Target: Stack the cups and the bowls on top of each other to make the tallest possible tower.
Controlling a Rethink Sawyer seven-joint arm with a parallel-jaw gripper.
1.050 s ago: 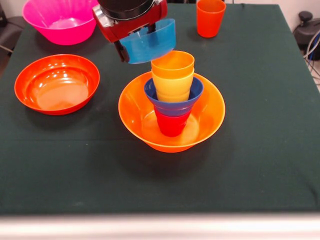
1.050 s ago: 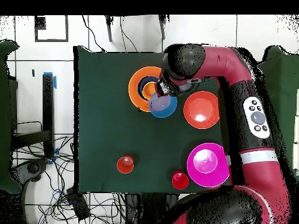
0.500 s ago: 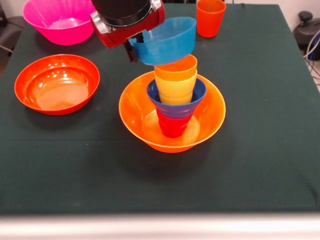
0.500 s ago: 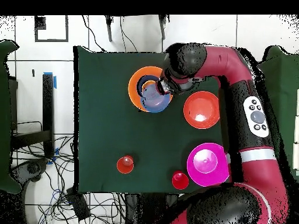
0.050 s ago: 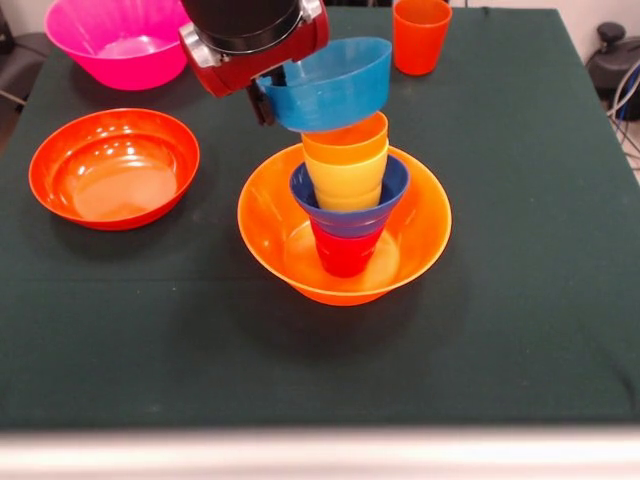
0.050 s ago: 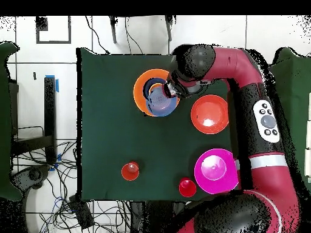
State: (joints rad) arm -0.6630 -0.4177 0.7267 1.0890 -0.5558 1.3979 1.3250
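the gripper [image 5: 265,98] is holding the light blue bowl [image 5: 332,84] by its rim, jaws clamped on it, right over the tower [image 5: 345,215]: big yellow-orange bowl [image 5: 425,225], red cup [image 5: 343,250], dark blue bowl [image 5: 350,205], two yellow cups. the orange-red bowl [image 5: 113,168] and pink bowl [image 5: 115,40] are sitting apart to one side, an orange cup [image 5: 420,35] near the desk [image 5: 520,300] edge. one red cup is standing by the same edge.

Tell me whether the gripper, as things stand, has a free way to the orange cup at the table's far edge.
Probably not yet: the gripper is shut on the light blue bowl over the tower. The orange cup itself stands alone, nothing crowding it.
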